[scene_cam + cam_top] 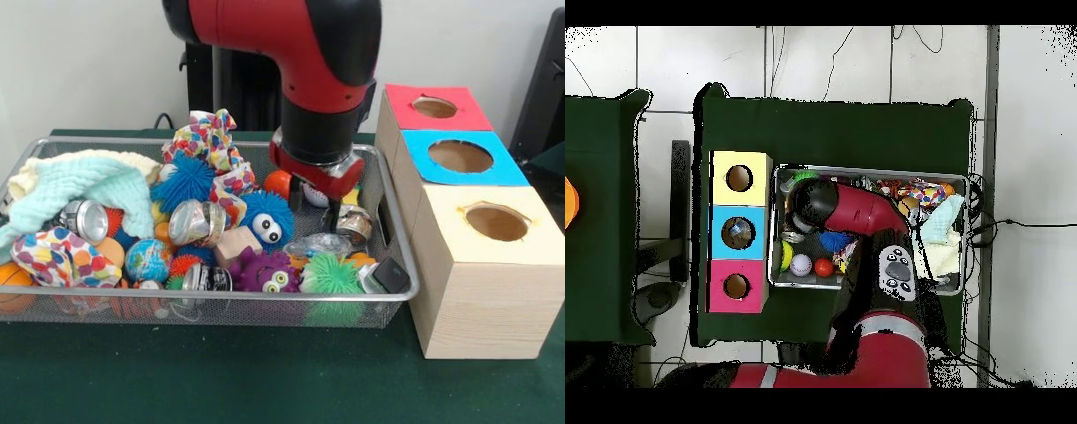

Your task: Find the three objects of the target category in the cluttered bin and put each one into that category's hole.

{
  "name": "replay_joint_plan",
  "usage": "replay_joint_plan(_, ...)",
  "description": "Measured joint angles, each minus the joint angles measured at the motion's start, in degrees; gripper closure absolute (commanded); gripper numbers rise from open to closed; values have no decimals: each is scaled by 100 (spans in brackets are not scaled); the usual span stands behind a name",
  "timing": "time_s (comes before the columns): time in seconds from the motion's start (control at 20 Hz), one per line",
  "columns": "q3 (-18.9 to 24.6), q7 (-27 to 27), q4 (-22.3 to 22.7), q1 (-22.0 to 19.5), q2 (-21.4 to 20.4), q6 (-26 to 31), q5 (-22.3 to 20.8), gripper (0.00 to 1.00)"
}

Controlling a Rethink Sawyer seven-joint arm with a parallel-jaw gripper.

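Front view shows the arm (300, 53) plunged into the mesh bin (395, 231), its claw (315, 184) buried at the bin's 2 o'clock corner; it is spread, not pinching anything. My worry: a blind lift here could drag neighbouring clutter out, since the toys sit packed together. Target category is unclear; a white ball (315, 194) lies behind the claw, an orange ball (278, 183) at its 9 o'clock, a shiny can (353, 223) at 4 o'clock.
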Motion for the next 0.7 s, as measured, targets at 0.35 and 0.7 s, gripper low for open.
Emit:
replay_joint_plan(0.35,-2,0,47,53,-270,1,128,0)
replay_joint_plan(0.7,-2,0,34,45,-299,1,168,0)
